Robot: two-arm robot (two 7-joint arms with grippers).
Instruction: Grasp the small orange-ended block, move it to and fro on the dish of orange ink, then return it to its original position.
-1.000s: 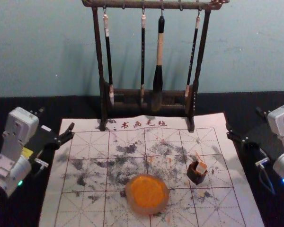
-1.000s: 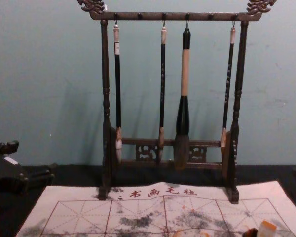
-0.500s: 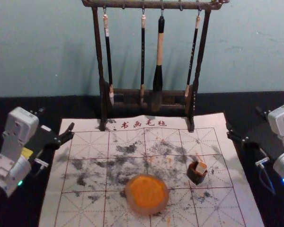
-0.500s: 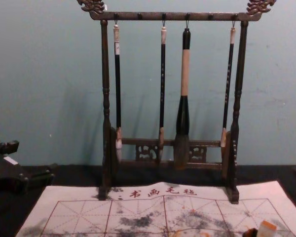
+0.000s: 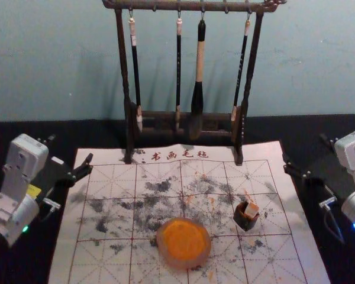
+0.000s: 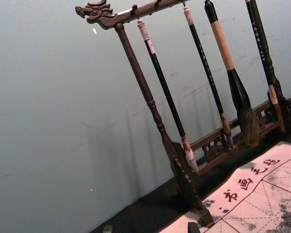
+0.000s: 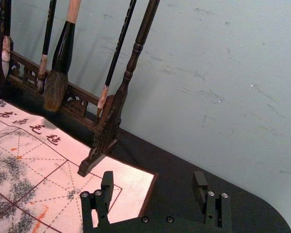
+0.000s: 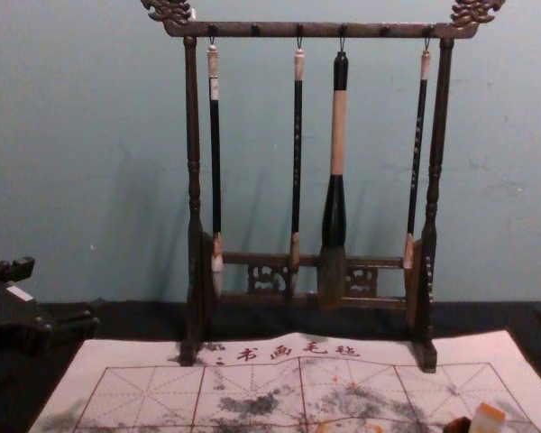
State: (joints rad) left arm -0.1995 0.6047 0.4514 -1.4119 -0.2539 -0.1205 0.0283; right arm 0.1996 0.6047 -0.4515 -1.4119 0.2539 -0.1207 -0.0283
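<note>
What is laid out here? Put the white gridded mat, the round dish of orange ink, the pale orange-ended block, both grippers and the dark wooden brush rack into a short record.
mat: white, gridded, ink-stained
dish: round, orange ink, on the mat
block: pale, orange-ended, leaning in a small dark holder right of the dish
left gripper: open, empty, by the mat's left side
right gripper: open, empty, by the mat's right side
rack: dark wood, four brushes hanging
</note>
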